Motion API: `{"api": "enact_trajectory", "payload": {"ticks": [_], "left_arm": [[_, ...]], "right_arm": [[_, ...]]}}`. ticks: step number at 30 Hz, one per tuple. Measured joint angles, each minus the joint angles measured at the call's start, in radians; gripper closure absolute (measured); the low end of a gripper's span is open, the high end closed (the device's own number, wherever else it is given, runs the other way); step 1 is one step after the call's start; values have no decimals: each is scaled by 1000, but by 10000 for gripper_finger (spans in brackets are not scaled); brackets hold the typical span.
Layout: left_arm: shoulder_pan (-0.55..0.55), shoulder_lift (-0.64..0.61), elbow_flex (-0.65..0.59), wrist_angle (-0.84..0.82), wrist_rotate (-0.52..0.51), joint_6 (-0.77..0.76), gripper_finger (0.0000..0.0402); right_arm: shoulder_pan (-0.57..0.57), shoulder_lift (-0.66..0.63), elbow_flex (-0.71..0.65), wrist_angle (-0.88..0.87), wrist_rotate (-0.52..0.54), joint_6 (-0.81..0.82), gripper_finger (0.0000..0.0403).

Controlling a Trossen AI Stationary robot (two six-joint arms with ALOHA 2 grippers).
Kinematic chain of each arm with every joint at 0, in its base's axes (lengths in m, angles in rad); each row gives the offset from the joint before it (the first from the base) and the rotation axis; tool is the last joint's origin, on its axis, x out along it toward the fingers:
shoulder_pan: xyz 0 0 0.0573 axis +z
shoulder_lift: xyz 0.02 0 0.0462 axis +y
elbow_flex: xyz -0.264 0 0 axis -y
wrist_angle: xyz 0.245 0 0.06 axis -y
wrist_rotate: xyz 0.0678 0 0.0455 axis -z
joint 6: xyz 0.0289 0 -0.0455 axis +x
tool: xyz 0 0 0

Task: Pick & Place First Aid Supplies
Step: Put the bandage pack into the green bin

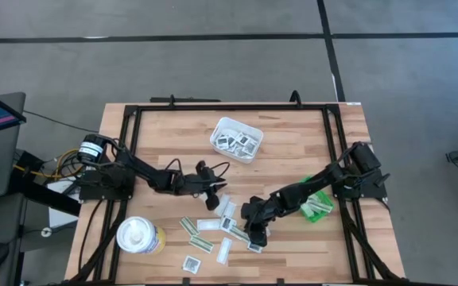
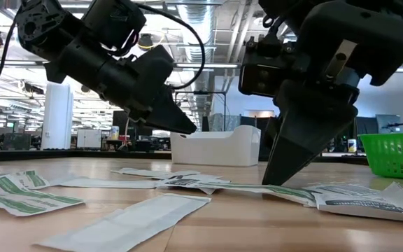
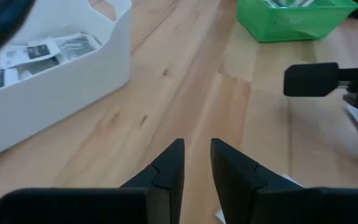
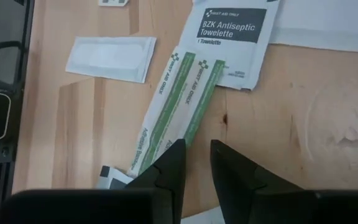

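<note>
Your right pincer [image 4: 194, 152], narrowly parted and empty, hangs over the olive strip [image 4: 178, 106]; its long axis runs one-to-seven o'clock. Left pincer [image 1: 211, 196], parted too, sits farther off.

You have bare wood between the white tray [image 1: 236, 137] and the scattered packets [image 1: 213, 230]; the green bin [image 1: 318, 205] blocks the right, the round tub [image 1: 139, 235] the front-left corner.

Both arms reach inward — left tool [image 1: 211, 199] pointing more sideways than down and right tool [image 1: 258, 236] pointing roughly down, fingers narrowly apart.
</note>
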Motion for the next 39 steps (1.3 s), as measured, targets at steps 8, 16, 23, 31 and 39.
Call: {"api": "enact_trajectory", "payload": {"ticks": [8, 16, 23, 31, 39], "left_arm": [[-101, 0, 0, 37, 3, -19, 335], [-219, 121, 13, 330, 67, 36, 370], [-237, 323, 156, 356, 208, 38, 395], [-239, 397, 222, 288, 329, 34, 396], [-243, 386, 222, 219, 372, 29, 397]], "right_arm": [[40, 1, 0, 26, 19, -28, 333], [47, 5, -1, 49, 42, -34, 333], [47, 6, -1, 55, 45, -34, 333], [46, 6, -1, 53, 48, -34, 333], [46, 6, -1, 53, 49, -34, 333]]}}
